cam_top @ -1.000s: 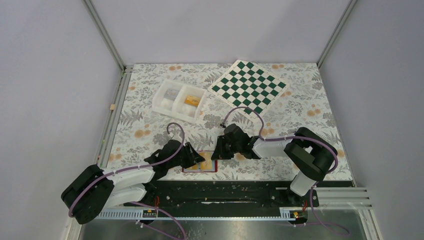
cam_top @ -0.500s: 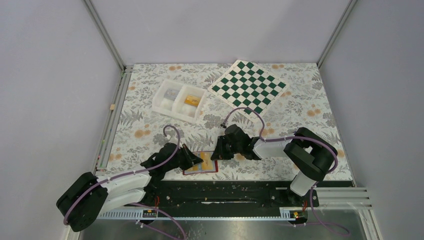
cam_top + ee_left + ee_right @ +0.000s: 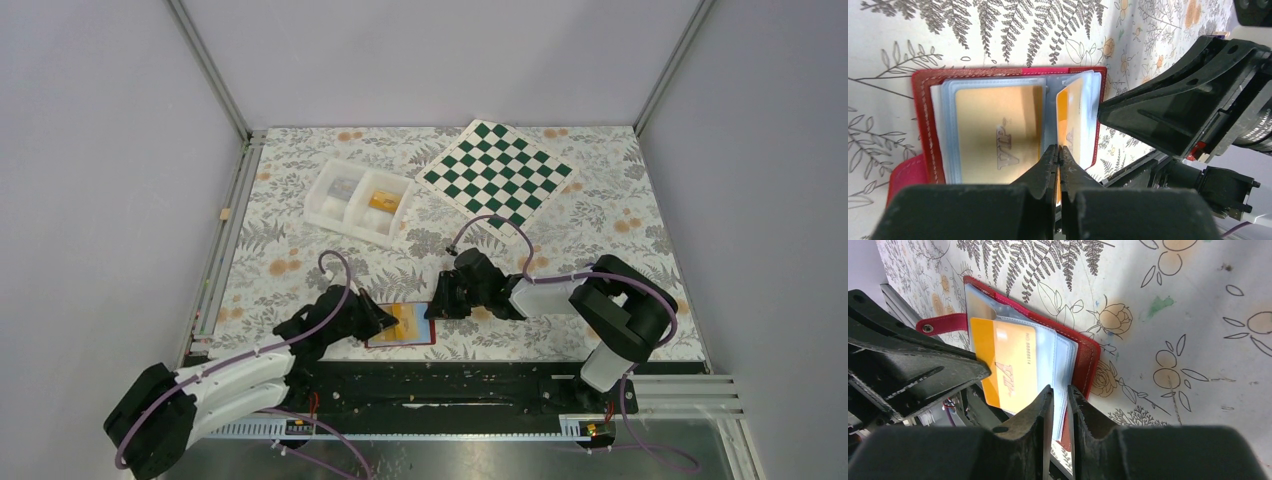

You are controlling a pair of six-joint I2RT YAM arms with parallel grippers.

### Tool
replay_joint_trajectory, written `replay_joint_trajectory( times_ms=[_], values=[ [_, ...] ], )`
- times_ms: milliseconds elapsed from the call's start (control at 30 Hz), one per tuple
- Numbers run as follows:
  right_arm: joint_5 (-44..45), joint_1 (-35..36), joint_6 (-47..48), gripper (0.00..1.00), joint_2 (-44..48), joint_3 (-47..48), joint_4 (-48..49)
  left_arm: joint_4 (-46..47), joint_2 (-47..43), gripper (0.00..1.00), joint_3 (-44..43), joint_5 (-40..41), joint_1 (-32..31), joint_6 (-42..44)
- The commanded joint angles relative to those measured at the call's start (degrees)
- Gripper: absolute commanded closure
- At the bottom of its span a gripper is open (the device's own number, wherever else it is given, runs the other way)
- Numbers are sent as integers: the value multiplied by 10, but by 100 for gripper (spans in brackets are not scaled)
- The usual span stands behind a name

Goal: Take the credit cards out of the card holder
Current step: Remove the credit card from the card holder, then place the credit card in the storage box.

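Observation:
The red card holder (image 3: 428, 338) lies open near the table's front edge, pale blue sleeves up. In the left wrist view it (image 3: 923, 125) shows a gold "VIP" credit card (image 3: 998, 132) flat in a sleeve and an orange credit card (image 3: 1070, 120) raised on edge. My left gripper (image 3: 1058, 148) (image 3: 385, 322) is shut on that orange card's edge. From the right wrist the orange card (image 3: 1008, 365) sticks out of its sleeve towards the left gripper. My right gripper (image 3: 1060, 390) (image 3: 437, 310) pinches the holder's (image 3: 1088, 360) stack of sleeves at its right edge.
A white two-compartment tray (image 3: 358, 200) with small items stands at the back left, and a green chessboard (image 3: 497, 172) lies at the back right. A black rail (image 3: 450, 385) runs along the near edge, just in front of the holder. The two grippers almost touch.
My left gripper has shut on the orange card and drawn back to the left and nearer, sliding the card partly out. The right arm has hardly moved.

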State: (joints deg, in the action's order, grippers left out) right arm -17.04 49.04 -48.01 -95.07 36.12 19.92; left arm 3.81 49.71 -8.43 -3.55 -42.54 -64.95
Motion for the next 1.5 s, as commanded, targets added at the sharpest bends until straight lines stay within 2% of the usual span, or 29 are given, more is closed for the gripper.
replay_joint_trajectory(
  times_ms=[0,467,767,1033,1100,1200,1367,1433,1467],
  values=[
    [25,-12,21,76,0,-18,-51,-71,-52,100,-21,52,8,9],
    [18,-22,25,77,4,-20,-51,-203,-152,100,-48,98,26,0],
    [12,-25,27,76,41,-11,-69,-275,-207,100,-88,134,27,-2],
    [9,-25,35,73,105,4,-106,-300,-224,100,-137,187,28,0],
    [6,-25,35,71,117,4,-108,-278,-222,100,-138,191,28,5],
    [2,-25,34,61,145,0,-112,-208,-223,100,-137,201,32,14],
    [18,-25,36,16,206,-11,-140,-140,-155,100,-203,238,55,61],
    [28,-25,40,2,233,-14,-157,-111,-119,100,-228,239,72,68],
    [33,-24,41,1,248,-16,-164,-85,-104,100,-235,233,83,71]
  ],
)
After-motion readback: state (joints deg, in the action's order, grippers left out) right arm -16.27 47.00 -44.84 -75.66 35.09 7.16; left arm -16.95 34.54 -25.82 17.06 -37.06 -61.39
